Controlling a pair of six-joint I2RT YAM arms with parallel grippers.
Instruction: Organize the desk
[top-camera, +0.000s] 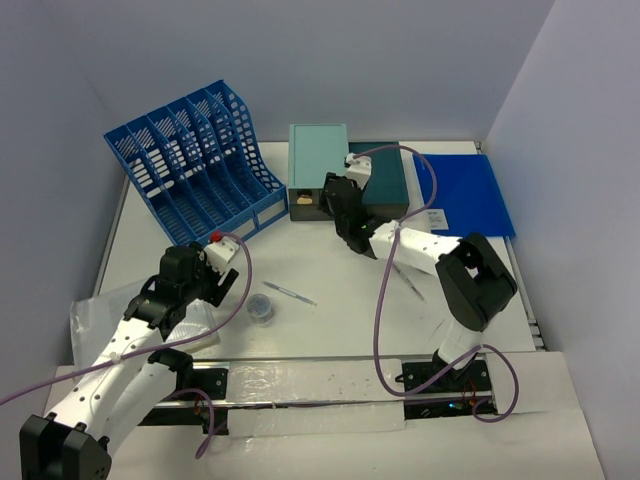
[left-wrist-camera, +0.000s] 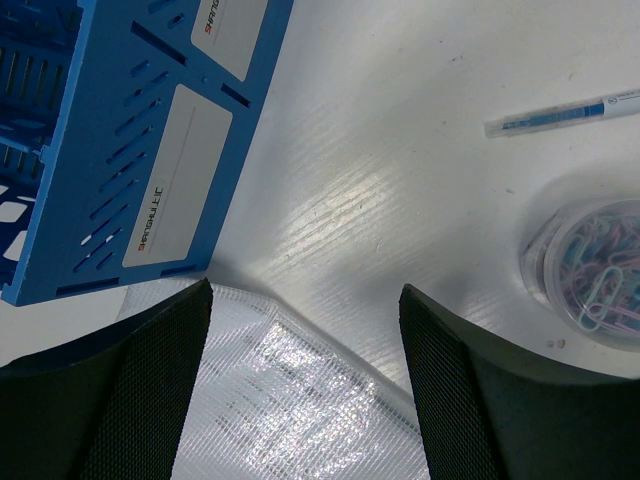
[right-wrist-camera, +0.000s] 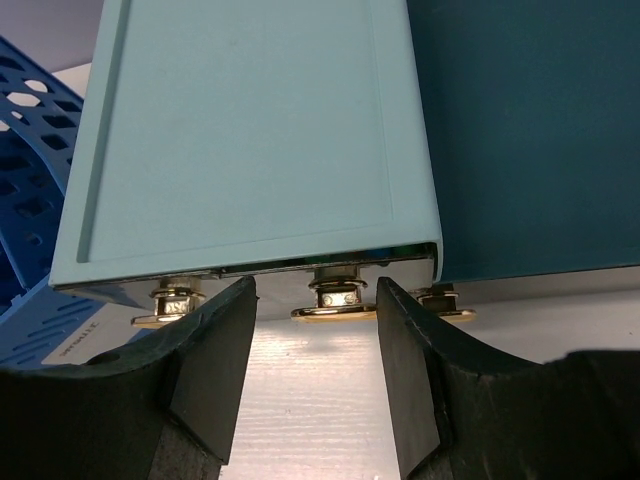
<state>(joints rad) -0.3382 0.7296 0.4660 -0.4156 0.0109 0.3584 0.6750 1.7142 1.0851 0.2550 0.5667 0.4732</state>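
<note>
The white desk (top-camera: 330, 330) holds a light teal drawer box (top-camera: 318, 165) at the back. My right gripper (top-camera: 328, 203) is at its front face. In the right wrist view the gripper (right-wrist-camera: 316, 322) is open, its fingers either side of the middle gold knob (right-wrist-camera: 338, 301) of the box (right-wrist-camera: 250, 130), not touching it. My left gripper (top-camera: 222, 283) hovers at the front left, open and empty (left-wrist-camera: 305, 292), over the corner of a clear mesh pouch (left-wrist-camera: 270, 400), which also shows in the top view (top-camera: 100, 320).
A blue slotted file rack (top-camera: 190, 165) stands back left. A dark teal box (top-camera: 385, 180) and a blue folder (top-camera: 465, 195) lie right of the light box. A pen (top-camera: 290, 293), a tub of paperclips (top-camera: 261, 307) and another pen (top-camera: 408, 280) lie mid-desk.
</note>
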